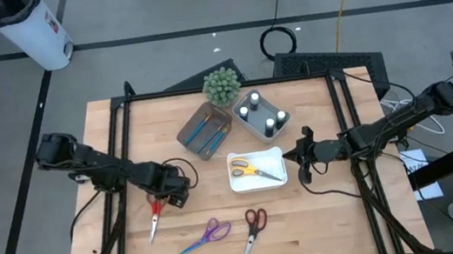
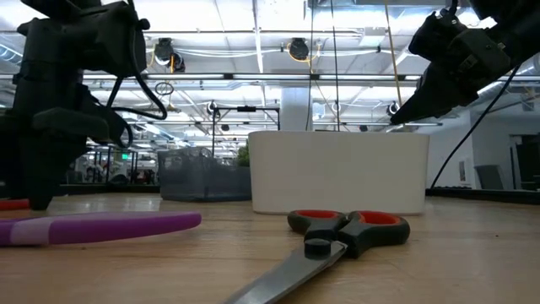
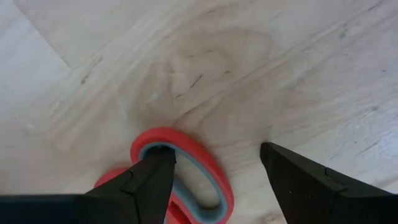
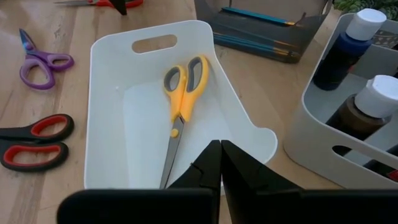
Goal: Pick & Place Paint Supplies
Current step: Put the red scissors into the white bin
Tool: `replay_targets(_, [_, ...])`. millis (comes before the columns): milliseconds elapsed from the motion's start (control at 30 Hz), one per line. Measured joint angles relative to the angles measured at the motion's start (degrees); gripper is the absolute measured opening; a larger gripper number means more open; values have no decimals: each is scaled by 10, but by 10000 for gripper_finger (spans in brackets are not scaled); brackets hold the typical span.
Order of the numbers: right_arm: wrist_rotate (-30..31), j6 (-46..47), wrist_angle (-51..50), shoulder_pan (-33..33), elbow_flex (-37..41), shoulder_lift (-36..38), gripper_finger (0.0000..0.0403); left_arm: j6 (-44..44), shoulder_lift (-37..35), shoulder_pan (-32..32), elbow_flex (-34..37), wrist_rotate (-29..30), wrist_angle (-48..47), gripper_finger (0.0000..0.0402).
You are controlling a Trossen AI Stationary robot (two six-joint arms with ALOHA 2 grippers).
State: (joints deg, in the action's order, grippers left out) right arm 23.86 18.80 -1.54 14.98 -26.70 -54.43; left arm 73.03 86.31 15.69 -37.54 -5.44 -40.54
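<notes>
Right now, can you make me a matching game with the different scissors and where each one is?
Things:
1. yellow scissors
2. purple scissors
3. black-and-red scissors
4. all-red scissors

Places:
A. on the bare wood, beside the purple pair, on the side nearer the right arm
B. under the left gripper
C. inside the white tray
D. on the bare wood between two other pairs

Pairs: 1-C, 2-D, 3-A, 4-B

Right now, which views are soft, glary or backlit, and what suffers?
Low view: ceiling lights backlight the arms into silhouettes; the near black-and-red-handled scissors look soft. Left wrist view: the red-handled scissors and the left hand are blurred. High and right wrist views: evenly lit, clear.
</notes>
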Motion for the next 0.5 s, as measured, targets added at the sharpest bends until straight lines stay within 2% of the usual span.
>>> replay_targets(133, [0, 0, 0, 0, 0, 0, 1, 1, 7, -10, -1, -13, -7, 252])
replay_targets(233, [0, 0, 0, 0, 0, 0, 1, 5, -4, -11, 1, -14, -13, 237])
replay_targets(333, [0, 0, 0, 0, 0, 0, 2, 9, -18, -11, 4, -14, -7, 199])
replay_targets(500, [0, 0, 0, 0, 0, 0, 2, 10, -28, -10, 5, 1, -1, 114])
